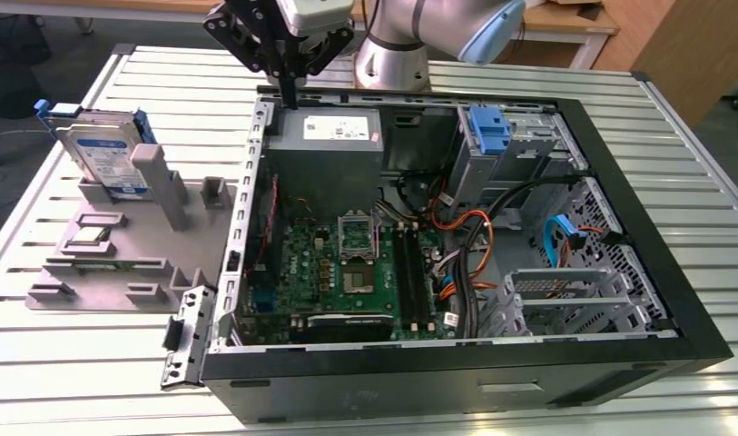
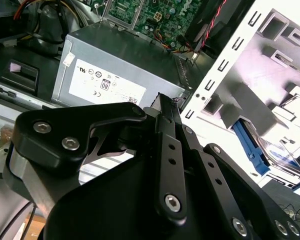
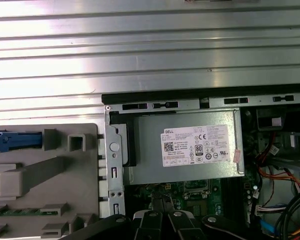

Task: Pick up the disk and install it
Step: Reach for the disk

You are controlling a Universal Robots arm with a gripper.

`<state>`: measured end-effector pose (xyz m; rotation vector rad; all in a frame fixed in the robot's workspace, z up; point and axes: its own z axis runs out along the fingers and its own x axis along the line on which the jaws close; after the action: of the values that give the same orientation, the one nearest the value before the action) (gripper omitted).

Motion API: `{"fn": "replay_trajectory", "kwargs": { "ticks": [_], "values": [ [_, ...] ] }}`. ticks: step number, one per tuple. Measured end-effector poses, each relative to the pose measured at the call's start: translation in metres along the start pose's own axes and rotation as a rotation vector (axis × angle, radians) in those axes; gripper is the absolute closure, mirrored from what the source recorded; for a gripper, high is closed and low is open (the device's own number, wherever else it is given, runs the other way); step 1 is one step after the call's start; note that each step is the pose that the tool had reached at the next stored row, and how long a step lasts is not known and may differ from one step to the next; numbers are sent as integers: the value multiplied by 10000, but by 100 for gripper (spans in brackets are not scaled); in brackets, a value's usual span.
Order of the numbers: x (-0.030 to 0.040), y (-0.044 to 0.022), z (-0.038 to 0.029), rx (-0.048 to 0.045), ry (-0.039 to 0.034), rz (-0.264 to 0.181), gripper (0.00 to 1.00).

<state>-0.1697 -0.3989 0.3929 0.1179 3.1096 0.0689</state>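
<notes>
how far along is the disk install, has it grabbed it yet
Nothing looks done yet. The disk stands upright in the grey holder at the exterior view's left, outside the computer case. The gripper is shut and holds nothing; it hangs over the case's edge beside the grey power box, apart from the disk. Neither the pickup nor the install is done.

Soft, even light fills the exterior view. The table (image 1: 659, 154) shines pale, whitest from seven to ten o'clock. The inside of the case (image 1: 466, 372) is dim, and its walls shade the board (image 1: 344, 263). In the first wrist view the table's slats glare in white bands. In the second wrist view the rack (image 2: 285, 50) is washed out almost white, while the gripper (image 2: 162, 102) lies in deep shadow.
</notes>
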Motion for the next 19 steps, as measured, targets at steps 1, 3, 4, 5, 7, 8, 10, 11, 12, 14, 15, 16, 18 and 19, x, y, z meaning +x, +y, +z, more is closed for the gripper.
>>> {"fn": "replay_trajectory", "kwargs": {
  "ticks": [1,3,4,5,7,8,10,11,12,14,15,16,18,19],
  "values": [
    [6,-1,0,0,0,0,89],
    [18,-1,0,0,-1,0,89],
    [23,-2,-1,1,-1,0,89],
    [27,-2,-1,0,-1,0,89],
    [40,-3,-1,0,0,-1,89],
    [48,-4,-2,1,0,-1,89],
    [60,-4,-2,0,-1,-1,89],
    [65,-5,-2,1,-1,-1,89],
    [70,-5,-2,0,0,-1,89],
    [80,-6,-2,0,-1,-1,89],
    [85,-6,-3,1,0,-1,89],
    [89,-7,-2,0,-1,-1,89],
    [99,-7,-3,0,-1,-1,89],
    [103,-8,-3,0,-1,-1,89]
  ]
}}
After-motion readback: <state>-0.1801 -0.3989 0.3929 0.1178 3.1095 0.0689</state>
